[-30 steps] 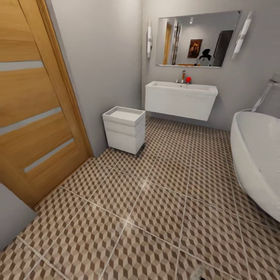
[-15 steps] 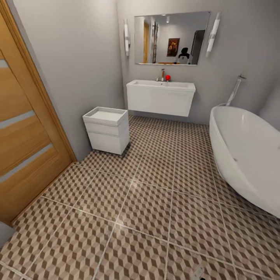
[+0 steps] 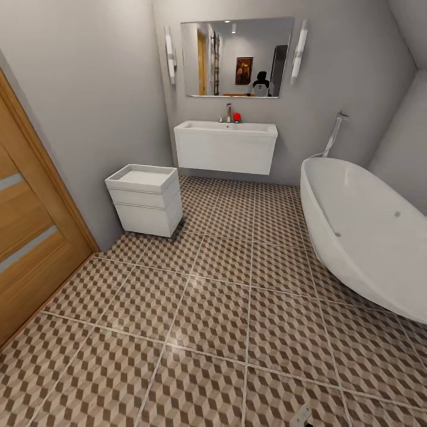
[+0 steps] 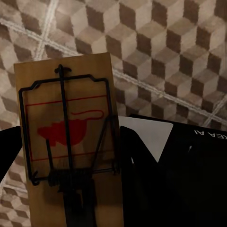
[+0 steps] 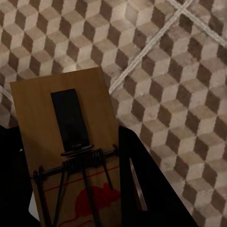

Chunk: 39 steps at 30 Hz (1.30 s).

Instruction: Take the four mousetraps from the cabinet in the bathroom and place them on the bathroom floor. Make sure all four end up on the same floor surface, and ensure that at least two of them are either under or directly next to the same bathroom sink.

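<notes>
We carry a mousetrap [image 4: 68, 142] in the left gripper [image 4: 66, 156] and another mousetrap [image 5: 71, 156] in the right gripper [image 5: 71, 161] (both clamped), with the sink [image 3: 226, 145] well ahead across the floor [image 3: 225, 308].

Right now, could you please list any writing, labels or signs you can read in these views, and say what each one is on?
"KEA A": partial white letters, upside down, on the black robot part beside the left hand's mousetrap.
Both mousetraps carry a red mouse picture, no words.
The framed picture in the mirror is too small to read.
</notes>
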### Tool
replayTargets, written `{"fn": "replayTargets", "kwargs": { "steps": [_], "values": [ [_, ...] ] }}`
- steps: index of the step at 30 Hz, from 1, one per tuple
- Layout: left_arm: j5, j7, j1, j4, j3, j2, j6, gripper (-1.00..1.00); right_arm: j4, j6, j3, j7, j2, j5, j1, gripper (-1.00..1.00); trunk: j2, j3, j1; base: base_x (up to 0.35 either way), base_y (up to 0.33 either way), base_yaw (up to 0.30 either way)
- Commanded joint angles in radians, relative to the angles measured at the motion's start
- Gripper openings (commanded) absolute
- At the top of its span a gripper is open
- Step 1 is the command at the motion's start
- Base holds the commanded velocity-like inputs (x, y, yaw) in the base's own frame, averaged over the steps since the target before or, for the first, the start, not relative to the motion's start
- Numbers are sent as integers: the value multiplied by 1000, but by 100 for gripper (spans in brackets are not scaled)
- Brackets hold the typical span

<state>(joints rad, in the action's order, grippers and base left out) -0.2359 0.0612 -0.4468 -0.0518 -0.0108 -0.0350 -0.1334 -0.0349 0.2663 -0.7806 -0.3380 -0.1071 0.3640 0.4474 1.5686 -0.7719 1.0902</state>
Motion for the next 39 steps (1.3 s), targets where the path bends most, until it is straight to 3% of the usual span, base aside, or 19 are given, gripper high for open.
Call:
{"fn": "replayTargets", "kwargs": {
  "steps": [1,39],
  "values": [
    [-5,3,-1,-2,-1,0,-2,-100,1,2,-8,-4,0,11,1,-100,0,0,0,0,0,-24],
    [-5,3,-1,-2,-1,0,-1,-100,0,-3,-9,-6,-1,10,1,-100,0,47,0,0,0,-106]
  ]
}}
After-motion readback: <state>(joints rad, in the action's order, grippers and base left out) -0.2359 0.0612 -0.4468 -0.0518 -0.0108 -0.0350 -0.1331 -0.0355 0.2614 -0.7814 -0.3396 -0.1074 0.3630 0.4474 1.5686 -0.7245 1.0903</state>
